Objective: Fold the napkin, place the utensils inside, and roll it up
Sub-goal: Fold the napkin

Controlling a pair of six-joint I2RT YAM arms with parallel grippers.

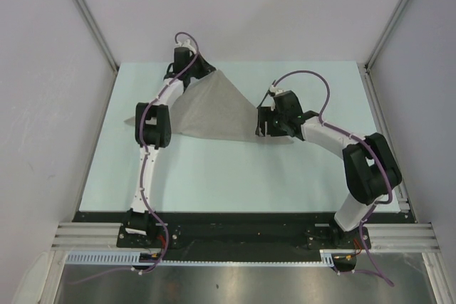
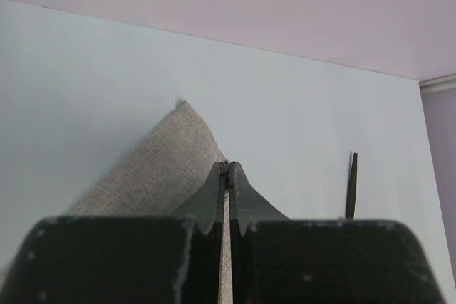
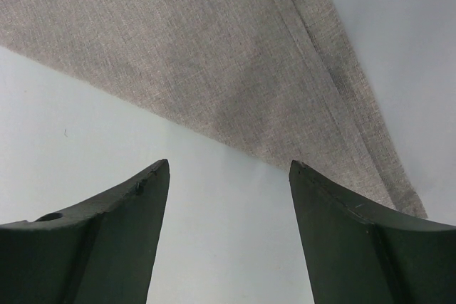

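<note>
Your right claw (image 3: 228, 165) is spread wide above the pale table (image 3: 85, 126), and the table surface shows between its fingers. Just beyond its tips is the napkin (image 3: 214, 55), in the shape of a triangle, with its near edge running across in front of the claw. Farther away, at the napkin's far corner, your left claw (image 2: 228, 169) is pressed together. The cloth edge passes right at its tips, but you cannot tell if it is pinched. To the right of this claw, apart from the cloth, lies the black utensil (image 2: 351, 186).
</note>
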